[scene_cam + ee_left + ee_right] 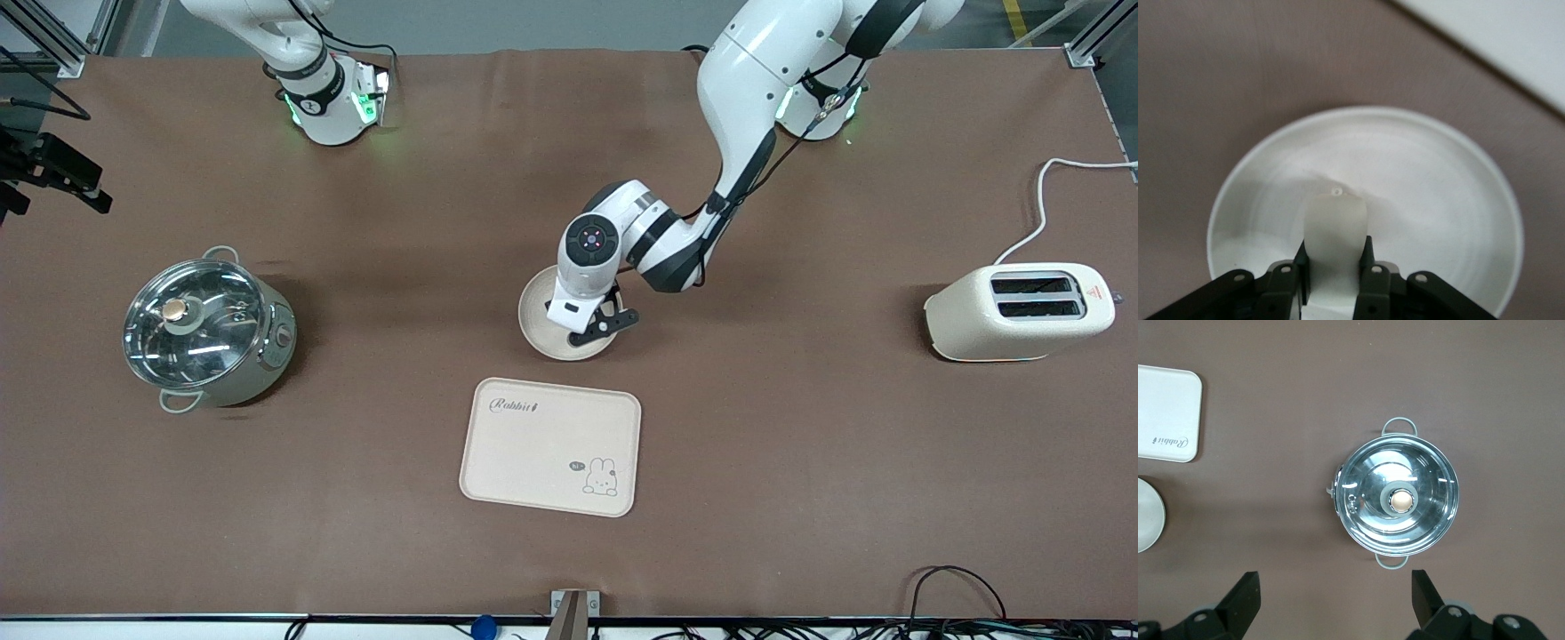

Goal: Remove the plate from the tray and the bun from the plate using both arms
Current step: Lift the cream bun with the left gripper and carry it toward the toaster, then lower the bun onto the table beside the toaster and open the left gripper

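Note:
The round cream-white plate (539, 313) lies on the brown table near the middle, farther from the front camera than the rabbit tray; it fills the left wrist view (1438, 187), and its edge shows in the right wrist view (1147, 515). My left gripper (582, 317) hangs over the plate. In its wrist view the gripper (1335, 248) is shut on the pale cream bun (1335, 220), held above the plate's inside. The hand hides the bun in the front view. My right gripper (1336, 597) is open and empty, high over the table near the pot; the front view shows it at the left edge.
The rectangular cream rabbit tray (533, 444) lies nearer the front camera than the plate. A steel pot with a glass lid (209, 329) stands toward the right arm's end. A cream toaster (1018, 311) with a white cord stands toward the left arm's end.

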